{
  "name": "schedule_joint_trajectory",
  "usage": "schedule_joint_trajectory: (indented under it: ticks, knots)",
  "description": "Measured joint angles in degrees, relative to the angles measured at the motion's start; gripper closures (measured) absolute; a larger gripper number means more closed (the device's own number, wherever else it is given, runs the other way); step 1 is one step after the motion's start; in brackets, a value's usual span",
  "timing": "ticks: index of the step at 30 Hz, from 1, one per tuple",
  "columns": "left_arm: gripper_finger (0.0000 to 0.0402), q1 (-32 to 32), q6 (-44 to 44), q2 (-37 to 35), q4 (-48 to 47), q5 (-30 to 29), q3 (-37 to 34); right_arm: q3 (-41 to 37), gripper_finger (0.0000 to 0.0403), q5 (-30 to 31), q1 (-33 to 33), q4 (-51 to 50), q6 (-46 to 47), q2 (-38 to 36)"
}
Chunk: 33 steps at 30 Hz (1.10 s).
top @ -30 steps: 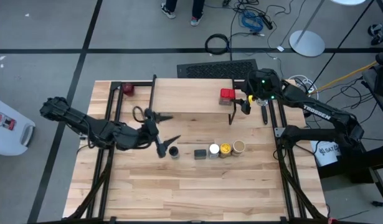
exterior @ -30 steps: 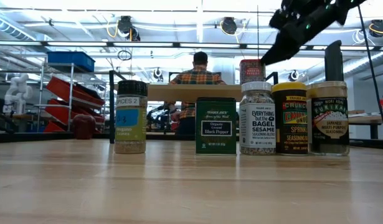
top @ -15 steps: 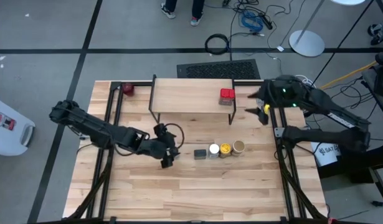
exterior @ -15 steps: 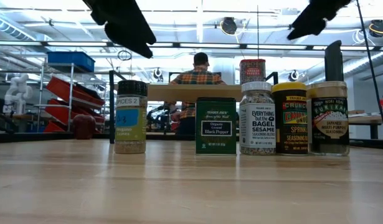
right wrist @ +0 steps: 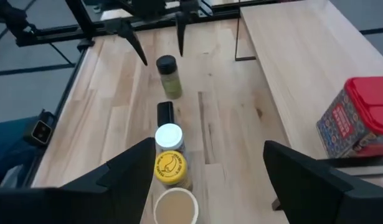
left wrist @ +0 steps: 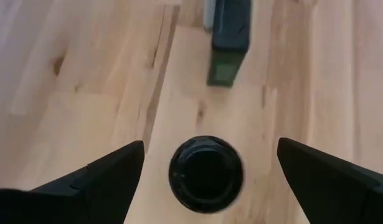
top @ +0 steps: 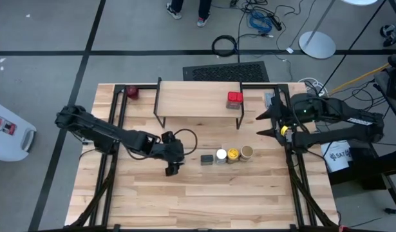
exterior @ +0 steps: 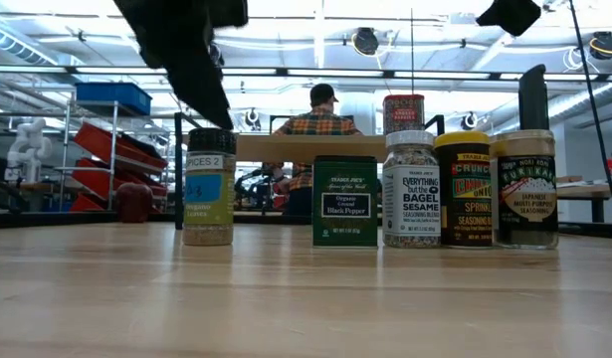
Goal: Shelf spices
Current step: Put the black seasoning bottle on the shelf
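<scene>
Five spices stand in a row on the table: a dark-capped jar [exterior: 209, 186], a dark green tin [top: 206, 158], a white-capped jar [top: 220, 155], a yellow-topped jar [top: 232, 154] and a tan-topped jar [top: 246, 152]. The red square tin [top: 234, 98] rests on the shelf [top: 191, 100] near its right end. My left gripper [left wrist: 210, 146] is open and points down over the dark-capped jar's lid [left wrist: 205, 174], a finger on either side, not touching. My right gripper [top: 265, 124] is open, off the shelf's right end, above the table.
A small dark-red round object [top: 132, 92] lies by the shelf's left far corner. Black frame rails [top: 114, 129] run along both table sides. Bare wood [top: 210, 200] stretches between the spice row and the near edge. A person in a plaid shirt [exterior: 315, 124] sits beyond the table.
My left gripper has turned its fingers downward and come down over the dark-capped jar, staying open. My right gripper has drawn away from the red tin and the shelf, toward the table's right and near edge.
</scene>
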Motion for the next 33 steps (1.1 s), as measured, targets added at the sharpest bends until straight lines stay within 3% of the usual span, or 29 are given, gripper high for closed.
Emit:
schedule_joint_trajectory:
  ticks: [14, 27, 33]
  knots:
    - [0.0032, 0.76, 0.68, 5.36, 0.46, 1.24, 0.0, -0.02, 0.0117, 2.27, 4.92, 2.11, -0.42, 3.54]
    - [0.0159, 0.78, 0.0, 5.36, 0.02, 4.28, 0.0, -0.07, 0.0117, 3.58, 4.92, 2.57, -0.44, 4.42]
    - [0.0193, 0.78, -0.02, 5.36, 0.05, 4.86, 0.07, -0.07, 0.0117, 3.56, 4.92, 2.54, -0.7, 4.43]
